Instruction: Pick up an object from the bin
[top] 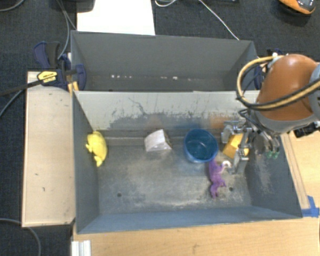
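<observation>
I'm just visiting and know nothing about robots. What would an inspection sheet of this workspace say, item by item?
Surface: grey metal bin, its floor scuffed and worn.
Job's things: yellow toy at left; white lump, blue cup and purple toy toward the right.
Clutter: small yellow piece against the gripper; held or not, unclear.
Grippers: gripper low at the bin's right, beside the blue cup.
Cables: yellow and black cables loop over the arm's orange cover.
Surroundings: dark floor with loose wires.

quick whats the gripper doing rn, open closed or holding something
gripper: cannot tell open or shut; it sits by a yellow-orange piece, right of the blue cup.
</observation>
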Robot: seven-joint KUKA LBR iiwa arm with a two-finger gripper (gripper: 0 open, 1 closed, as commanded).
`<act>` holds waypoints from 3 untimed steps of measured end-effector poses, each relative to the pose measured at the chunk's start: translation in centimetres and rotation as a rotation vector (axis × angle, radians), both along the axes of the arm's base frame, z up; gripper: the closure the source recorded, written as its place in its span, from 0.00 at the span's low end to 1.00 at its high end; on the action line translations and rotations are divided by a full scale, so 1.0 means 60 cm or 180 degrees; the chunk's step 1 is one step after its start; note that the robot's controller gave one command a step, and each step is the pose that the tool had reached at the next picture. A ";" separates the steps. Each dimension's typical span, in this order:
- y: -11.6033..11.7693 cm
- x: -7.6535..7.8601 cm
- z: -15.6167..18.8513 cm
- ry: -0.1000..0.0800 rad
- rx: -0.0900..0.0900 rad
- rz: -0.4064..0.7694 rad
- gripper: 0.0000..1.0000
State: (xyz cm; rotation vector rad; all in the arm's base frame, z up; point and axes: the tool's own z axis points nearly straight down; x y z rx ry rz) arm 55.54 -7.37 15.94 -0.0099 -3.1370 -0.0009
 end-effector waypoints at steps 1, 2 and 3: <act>0.000 0.003 0.008 -0.0025 -0.0003 0.0006 0.00; 0.061 0.016 -0.047 -0.0037 -0.0008 0.0206 0.00; 0.109 0.014 -0.086 -0.0007 0.0010 -0.0026 0.00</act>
